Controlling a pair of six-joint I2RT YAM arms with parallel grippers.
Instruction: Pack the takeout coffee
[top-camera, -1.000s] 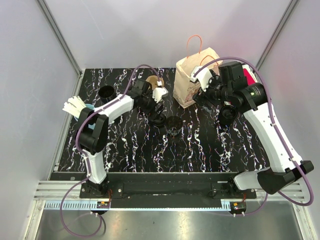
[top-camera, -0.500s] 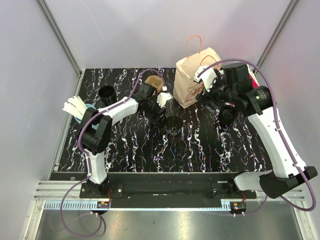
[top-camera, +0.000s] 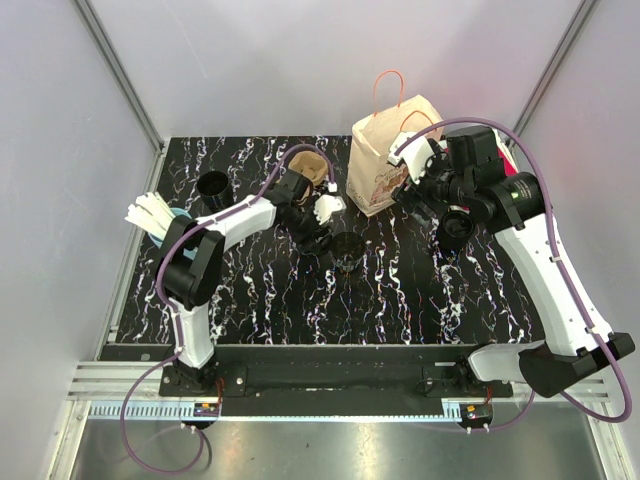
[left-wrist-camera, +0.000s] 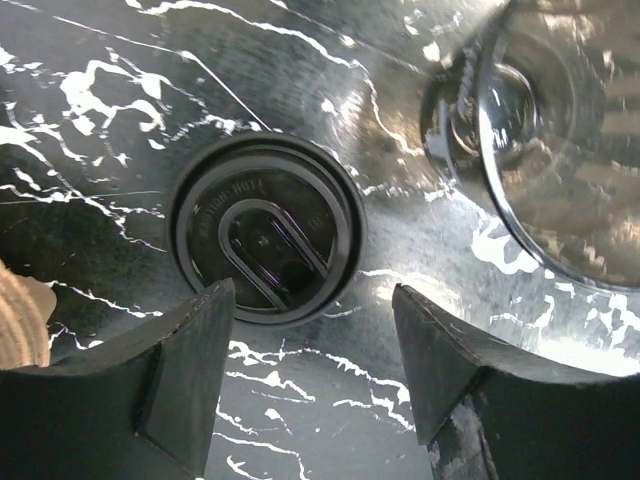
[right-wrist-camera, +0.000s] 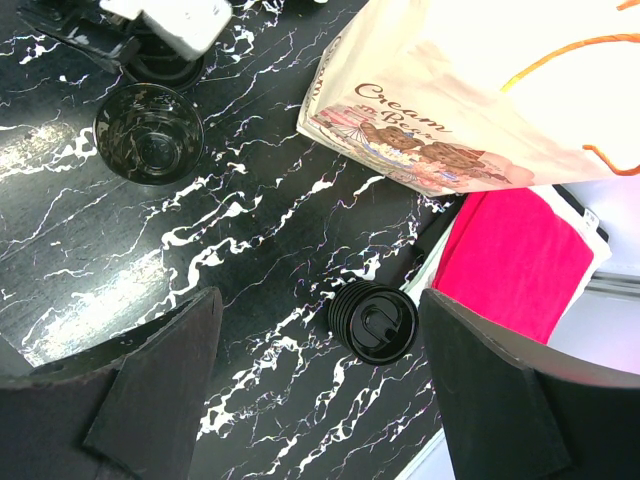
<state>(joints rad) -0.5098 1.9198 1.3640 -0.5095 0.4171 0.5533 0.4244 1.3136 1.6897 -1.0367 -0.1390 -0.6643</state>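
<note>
A loose black coffee lid (left-wrist-camera: 265, 240) lies flat on the marble table. My left gripper (left-wrist-camera: 310, 385) is open just above and short of it, a finger on each side, and it shows in the top view (top-camera: 318, 225). An open clear cup (top-camera: 347, 250) stands right of the lid and also shows in the left wrist view (left-wrist-camera: 565, 130). A stack of black lids stands below my open, empty right gripper (right-wrist-camera: 335, 400), also seen from the top (top-camera: 458, 228). The paper bag (top-camera: 385, 160) stands upright at the back.
An open black cup (top-camera: 212, 185) and white straws in a holder (top-camera: 150, 212) are at the left. A brown sleeve (top-camera: 310, 165) lies behind the left gripper. A pink cloth (right-wrist-camera: 515, 260) lies right of the bag.
My left gripper has moved back and down over the loose lid beside the open cup. My right arm has shifted slightly right and then held still.
</note>
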